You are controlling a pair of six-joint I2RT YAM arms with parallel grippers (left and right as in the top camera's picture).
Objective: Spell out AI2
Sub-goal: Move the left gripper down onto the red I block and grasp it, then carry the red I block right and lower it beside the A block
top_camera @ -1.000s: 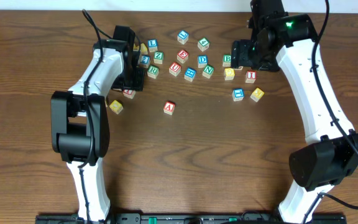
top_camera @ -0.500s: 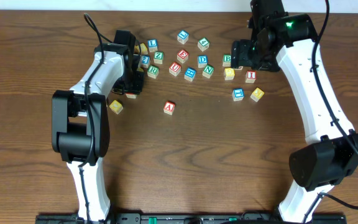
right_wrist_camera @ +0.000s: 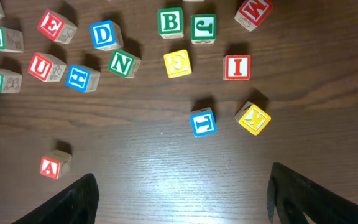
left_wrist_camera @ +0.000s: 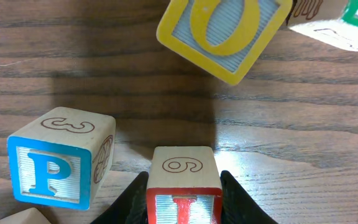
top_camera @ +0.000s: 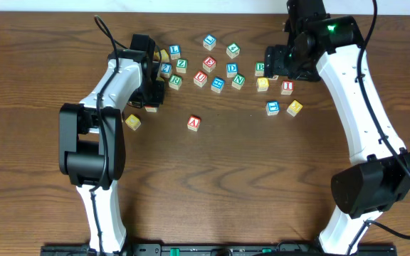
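Observation:
My left gripper (left_wrist_camera: 183, 198) is shut on a red-framed cube (left_wrist_camera: 182, 167) whose front shows the top of a red letter that reads as I. In the overhead view this gripper (top_camera: 151, 98) is at the left of the cube cluster, with the cube (top_camera: 150, 108) low at the table. The red A cube (top_camera: 194, 122) sits alone in the middle and also shows in the right wrist view (right_wrist_camera: 55, 165). Another red I cube (top_camera: 287, 87) lies at the right. I cannot pick out the blue 2 cube. My right gripper (right_wrist_camera: 182, 199) is open and empty, high above the table.
Several lettered cubes lie scattered across the back, among them a blue P (left_wrist_camera: 58, 163) and a yellow O (left_wrist_camera: 222, 34) close to my left gripper. A blue cube (top_camera: 272, 108) and a yellow cube (top_camera: 295, 107) lie at the right. A yellow cube (top_camera: 132, 121) lies at the left.
My left gripper has shifted slightly to the right with the red cube between its fingers. The right arm has not moved.

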